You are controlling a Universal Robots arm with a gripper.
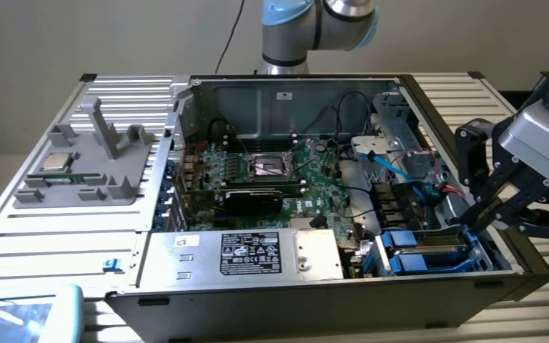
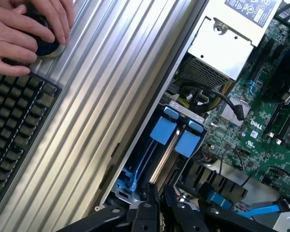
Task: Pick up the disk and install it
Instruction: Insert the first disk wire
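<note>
- The gripper [image 2: 158, 197] sits at the near edge of the wrist view with its dark fingers [image 2: 147, 208] drawn almost together, only a slit between them. Nothing shows in that slit.
- The disk [image 2: 158, 166] lies straight ahead of the fingertips, seated in the drive bay on blue rails. Its long axis runs directly away from the gripper, parallel to the case wall.
- Whether the tips touch the carrier's near end I cannot tell.
- At the disk's far end, two blue tabs [image 2: 162, 129] stand side by side.
- Beyond them is the silver power supply box [image 2: 222, 46].
- In the exterior view, the gripper [image 1: 476, 223] dips into the case at the exterior view's right, at the end of the disk [image 1: 437, 245], which sits in the case's corner just beside the power supply box [image 1: 255, 254].
- Farthest off, a hand [image 2: 24, 29] rests beside a keyboard [image 2: 14, 125].
</note>
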